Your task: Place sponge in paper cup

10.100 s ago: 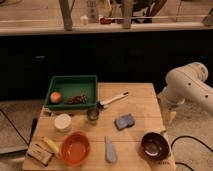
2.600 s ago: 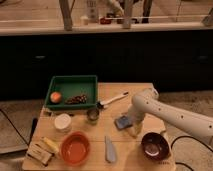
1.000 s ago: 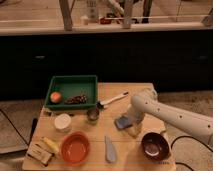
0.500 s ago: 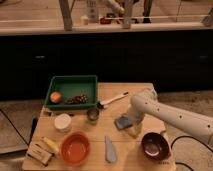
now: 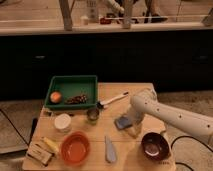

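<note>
The sponge (image 5: 121, 122) is a small blue-grey pad lying on the wooden table (image 5: 116, 90), right of centre. My gripper (image 5: 131, 125) is down at the sponge's right edge, at the end of the white arm (image 5: 170, 116) that reaches in from the right. The arm hides the sponge's right side. The paper cup (image 5: 62, 122) is a short white round cup standing at the table's left, well apart from the sponge and the gripper.
A green tray (image 5: 72, 81) at the back left holds an orange (image 5: 55, 96) and a dark item. A small metal cup (image 5: 92, 115), a brush (image 5: 113, 99), an orange bowl (image 5: 75, 148), a pale spatula (image 5: 110, 150), a dark bowl (image 5: 155, 145) and yellow-and-tan items (image 5: 42, 150) surround the sponge.
Since ten seconds ago the arm has swung in from the right and come down at the sponge. Over the last second nothing has visibly moved, and the sponge lies where it was.
</note>
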`<state>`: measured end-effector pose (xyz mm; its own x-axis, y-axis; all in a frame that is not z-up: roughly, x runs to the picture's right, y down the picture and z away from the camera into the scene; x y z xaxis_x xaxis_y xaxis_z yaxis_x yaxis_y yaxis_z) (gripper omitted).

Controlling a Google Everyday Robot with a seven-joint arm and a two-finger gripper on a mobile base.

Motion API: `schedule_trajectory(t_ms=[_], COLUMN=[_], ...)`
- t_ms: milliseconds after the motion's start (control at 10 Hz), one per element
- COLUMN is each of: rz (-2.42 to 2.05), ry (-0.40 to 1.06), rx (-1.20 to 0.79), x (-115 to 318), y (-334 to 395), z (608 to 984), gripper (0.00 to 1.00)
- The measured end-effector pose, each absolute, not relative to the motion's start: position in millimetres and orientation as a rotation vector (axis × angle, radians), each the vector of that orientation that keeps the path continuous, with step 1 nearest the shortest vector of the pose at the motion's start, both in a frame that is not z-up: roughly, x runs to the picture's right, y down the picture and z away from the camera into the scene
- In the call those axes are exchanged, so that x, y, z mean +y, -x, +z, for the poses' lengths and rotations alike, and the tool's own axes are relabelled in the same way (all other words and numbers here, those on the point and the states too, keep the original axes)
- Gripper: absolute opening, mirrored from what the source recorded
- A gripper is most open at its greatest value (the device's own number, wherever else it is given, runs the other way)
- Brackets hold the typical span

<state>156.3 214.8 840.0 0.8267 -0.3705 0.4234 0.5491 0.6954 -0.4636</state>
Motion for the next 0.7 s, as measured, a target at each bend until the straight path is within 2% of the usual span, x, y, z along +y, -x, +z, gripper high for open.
schedule_trajectory(t_ms=[700], rz=[-0.539], ry=[0.611], rx=[-0.311], x=[215.7], y=[-156.7], z=[840.6], gripper=[0.8])
